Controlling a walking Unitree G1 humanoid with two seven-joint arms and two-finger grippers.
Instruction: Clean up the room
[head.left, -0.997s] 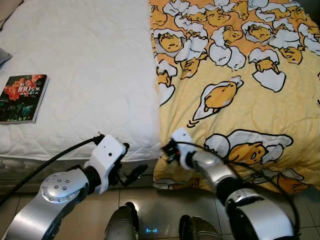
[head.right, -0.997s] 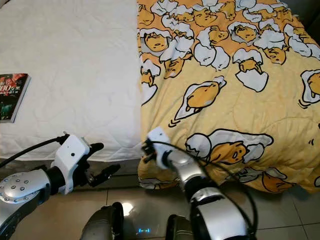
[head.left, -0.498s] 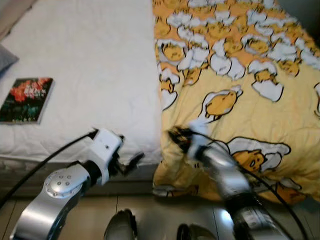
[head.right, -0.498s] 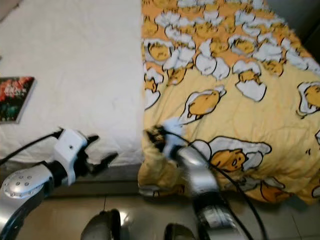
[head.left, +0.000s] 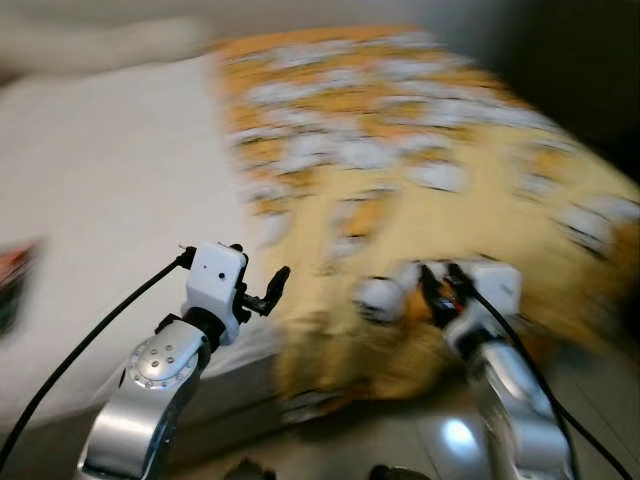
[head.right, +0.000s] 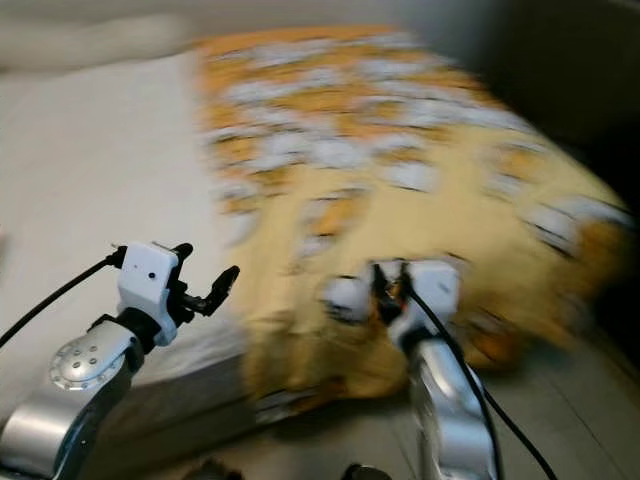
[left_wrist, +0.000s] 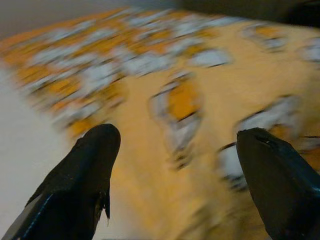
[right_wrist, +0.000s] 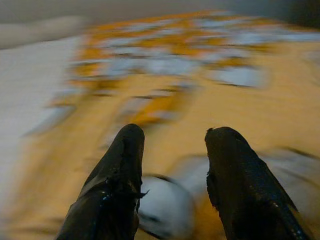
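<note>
Everything is blurred by motion. A yellow blanket (head.left: 400, 150) with white and orange cartoon prints covers the right half of the bed, and its near edge hangs toward the floor. The white mattress (head.left: 100, 200) is bare on the left. My left gripper (head.left: 270, 290) is open, held just above the mattress edge beside the blanket's left border. In the left wrist view its fingers (left_wrist: 90, 165) stand wide apart over the blanket. My right gripper (head.left: 437, 283) is low over the blanket's near edge. Its fingers (right_wrist: 125, 165) are apart, with blanket beyond them and nothing held.
A book (head.left: 12, 285) lies at the far left of the mattress, smeared by blur. Shiny tiled floor (head.left: 420, 440) runs along the bed's near side. A dark area lies beyond the bed at the right.
The whole picture has swung and blurred, so the camera moved. Both arms now reach higher toward the bed, and the right gripper has come up over the blanket's near edge.
</note>
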